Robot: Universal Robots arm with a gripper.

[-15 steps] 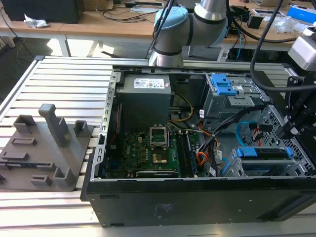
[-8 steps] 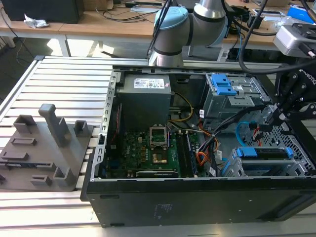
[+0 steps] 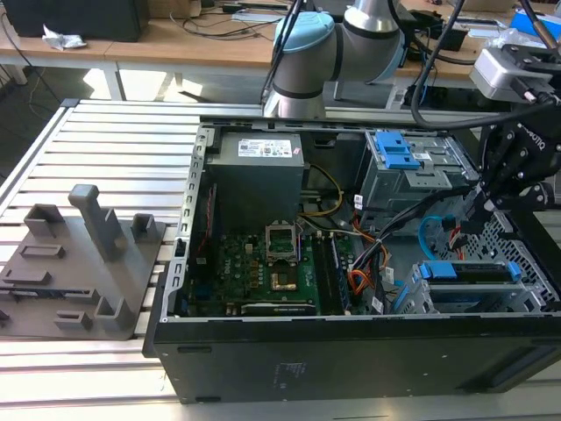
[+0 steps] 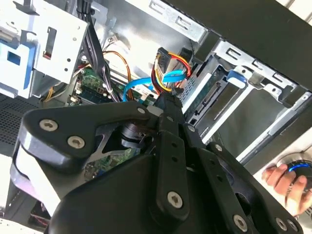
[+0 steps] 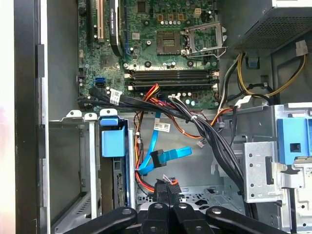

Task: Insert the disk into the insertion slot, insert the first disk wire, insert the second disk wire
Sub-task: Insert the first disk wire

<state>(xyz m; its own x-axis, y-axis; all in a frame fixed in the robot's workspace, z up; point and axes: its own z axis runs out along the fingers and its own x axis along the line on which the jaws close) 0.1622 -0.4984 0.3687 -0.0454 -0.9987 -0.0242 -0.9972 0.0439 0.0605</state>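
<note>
Tool (image 4: 168, 99) tight around first disk wire (image 4: 164, 62)

Slatted alu. table (image 3: 114, 140) in front; wooden desks (image 3: 166, 44) w/ cables (image 3: 219, 26) behind.

Arm (image 3: 368, 35) stands at the far side in the exterior view, grey links with a pale-blue joint cap; wrist (image 3: 513, 70) sits out at the exterior view's right, tilted downward; black gripper (image 3: 479, 207) hangs below it, linkage pointing down and toward the exterior view's left. In both wrist views the gripper (image 4: 168, 100) (image 5: 166, 187) has its fingers (image 5: 160, 195) drawn together, tips narrow and nearly parallel, pinched on the dark plug of the first disk wire (image 4: 166, 68).
</note>
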